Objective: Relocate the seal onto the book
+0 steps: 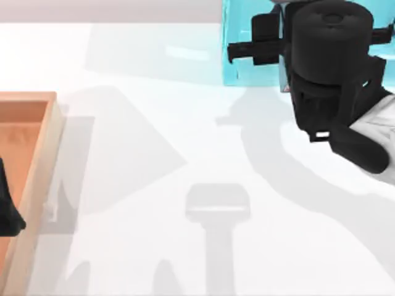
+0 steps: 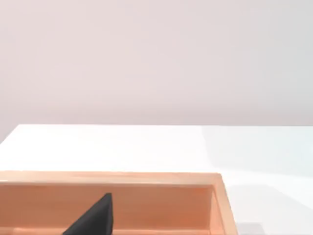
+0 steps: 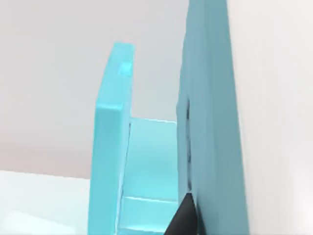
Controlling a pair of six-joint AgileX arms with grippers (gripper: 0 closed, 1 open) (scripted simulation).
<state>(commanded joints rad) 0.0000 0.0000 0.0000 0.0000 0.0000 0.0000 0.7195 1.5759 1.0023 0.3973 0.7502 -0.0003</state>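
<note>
The seal is hidden from view, and the book shows in part, in my right gripper. My right gripper [image 1: 247,48] hangs at the table's back right, over the front of a light-blue shelf unit [image 1: 247,75]. The right wrist view looks closely at the shelf's upright panels [image 3: 110,147], with a black tip of that gripper [image 3: 183,218] against the blue book it holds. A small red patch [image 1: 285,88] peeks out beside the right arm below the shelf; I cannot tell what it belongs to. My left gripper [image 1: 7,209] is parked at the left edge over a wooden tray.
The wooden tray [image 1: 54,142] lies along the left side of the white table, and its rim [image 2: 146,178] shows in the left wrist view. Broad grey arm shadows fall across the table's middle.
</note>
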